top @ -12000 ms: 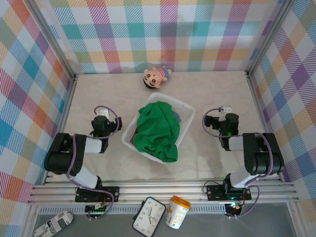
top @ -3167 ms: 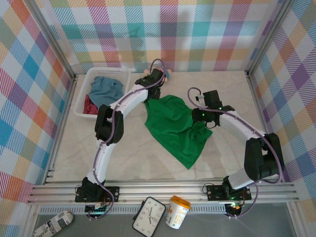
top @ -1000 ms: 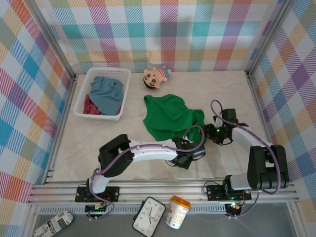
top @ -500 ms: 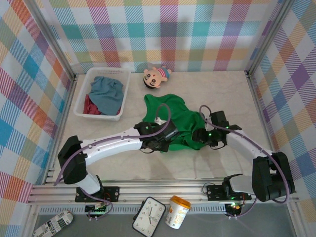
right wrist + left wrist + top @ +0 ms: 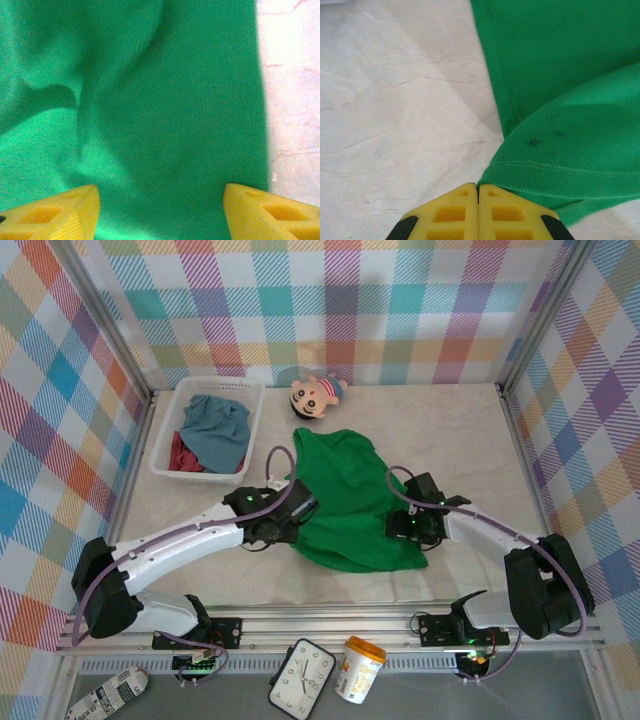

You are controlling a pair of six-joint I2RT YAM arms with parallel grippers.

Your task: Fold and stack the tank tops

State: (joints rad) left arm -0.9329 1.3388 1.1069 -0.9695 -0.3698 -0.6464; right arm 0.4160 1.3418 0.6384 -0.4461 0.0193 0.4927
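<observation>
Green tank top (image 5: pixel 350 495) lies spread near doll (image 5: pixel 318 396) and basket (image 5: pixel 222 381).

The spread tank top (image 5: pixel 350 500) lies partly on the table (image 5: pixel 470 440) between the two grippers. Its near-left edge meets the tips of the left gripper (image 5: pixel 292 512), and its right edge lies under the right gripper (image 5: pixel 410 527). Farther out and left of the left gripper, the basket (image 5: pixel 196 476) holds two other tank tops (image 5: pixel 215 425), one atop the other. The doll (image 5: pixel 318 395) lies beyond the spread tank top, just apart from it.
</observation>
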